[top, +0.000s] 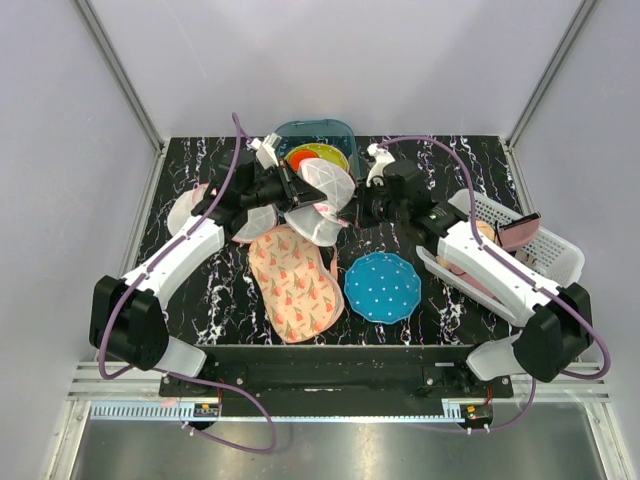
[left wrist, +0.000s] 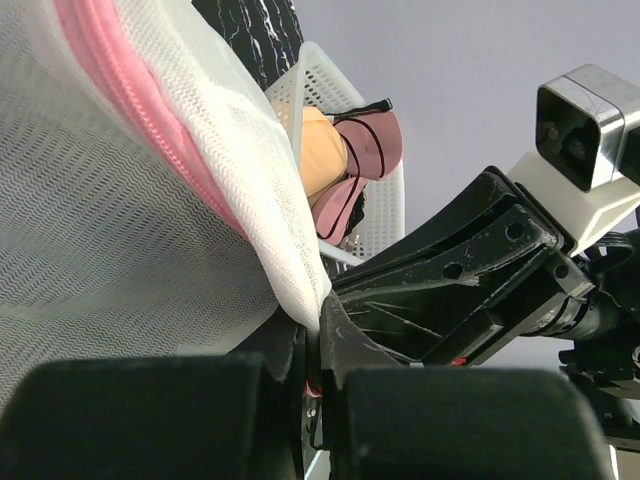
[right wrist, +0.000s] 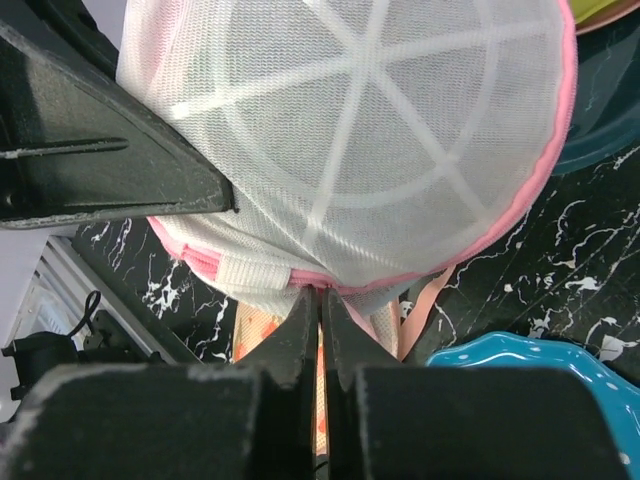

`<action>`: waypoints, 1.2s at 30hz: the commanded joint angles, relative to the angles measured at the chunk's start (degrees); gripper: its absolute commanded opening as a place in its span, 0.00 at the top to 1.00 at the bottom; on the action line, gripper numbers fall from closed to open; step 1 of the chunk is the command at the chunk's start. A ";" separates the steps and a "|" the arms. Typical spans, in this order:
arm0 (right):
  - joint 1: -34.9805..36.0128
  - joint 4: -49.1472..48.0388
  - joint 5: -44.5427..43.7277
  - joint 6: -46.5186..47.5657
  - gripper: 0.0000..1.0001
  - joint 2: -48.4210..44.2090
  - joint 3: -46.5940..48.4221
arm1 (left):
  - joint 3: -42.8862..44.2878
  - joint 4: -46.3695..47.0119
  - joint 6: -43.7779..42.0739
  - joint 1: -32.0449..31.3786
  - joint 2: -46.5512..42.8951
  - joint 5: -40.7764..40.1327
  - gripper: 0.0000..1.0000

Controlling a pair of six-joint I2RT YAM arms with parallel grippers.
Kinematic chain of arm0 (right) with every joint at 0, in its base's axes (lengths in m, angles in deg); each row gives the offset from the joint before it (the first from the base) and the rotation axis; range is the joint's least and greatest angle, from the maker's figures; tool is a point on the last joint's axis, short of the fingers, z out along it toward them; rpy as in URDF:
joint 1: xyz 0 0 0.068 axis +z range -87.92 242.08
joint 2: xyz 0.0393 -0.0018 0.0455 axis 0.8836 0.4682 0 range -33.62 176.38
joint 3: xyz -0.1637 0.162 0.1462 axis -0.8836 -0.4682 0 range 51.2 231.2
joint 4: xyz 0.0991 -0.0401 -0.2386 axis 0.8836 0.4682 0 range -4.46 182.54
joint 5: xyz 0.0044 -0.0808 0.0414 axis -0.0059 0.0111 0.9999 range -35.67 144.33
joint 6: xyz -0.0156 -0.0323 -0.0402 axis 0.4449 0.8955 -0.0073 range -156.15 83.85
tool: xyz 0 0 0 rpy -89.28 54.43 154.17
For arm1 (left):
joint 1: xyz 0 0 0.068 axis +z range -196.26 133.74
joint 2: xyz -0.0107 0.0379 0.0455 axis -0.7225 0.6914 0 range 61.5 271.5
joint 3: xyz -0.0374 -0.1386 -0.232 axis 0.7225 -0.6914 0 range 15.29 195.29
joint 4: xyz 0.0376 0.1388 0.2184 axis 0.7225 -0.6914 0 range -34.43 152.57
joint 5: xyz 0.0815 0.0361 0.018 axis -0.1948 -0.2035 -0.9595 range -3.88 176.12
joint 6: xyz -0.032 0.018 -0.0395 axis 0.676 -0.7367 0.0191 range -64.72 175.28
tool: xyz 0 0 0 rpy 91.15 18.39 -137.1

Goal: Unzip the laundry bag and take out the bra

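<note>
Bright, even light; laundry bag point(right wrist: 340, 130) mesh sharp, right end effector's point(right wrist: 321, 300) base blurred.

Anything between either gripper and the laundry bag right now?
Nothing visible. Both grip the laundry bag: left gripper shut on its mesh edge, right gripper shut at the pink zip trim. No bra in either gripper.

Bowl stack point(top: 320, 131) just behind laundry bag point(top: 330, 186)

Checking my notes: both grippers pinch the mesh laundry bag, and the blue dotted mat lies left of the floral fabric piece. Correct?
No: in the top view the blue dotted mat lies right of the floral fabric piece. The left gripper and right gripper do pinch the laundry bag.
</note>
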 commanded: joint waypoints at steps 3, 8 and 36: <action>-1.76 -1.45 -8.90 0.86 1.00 -4.50 -3.06 | 3.63 2.56 -1.54 -0.29 -0.43 3.02 1.00; -6.58 -0.38 -11.81 0.16 1.00 -6.61 -8.07 | 5.21 0.10 -3.38 -0.29 -0.43 3.02 1.00; -19.43 -14.26 18.77 -17.86 0.09 2.44 -6.23 | 9.52 -4.38 -10.59 -0.29 0.62 11.72 1.00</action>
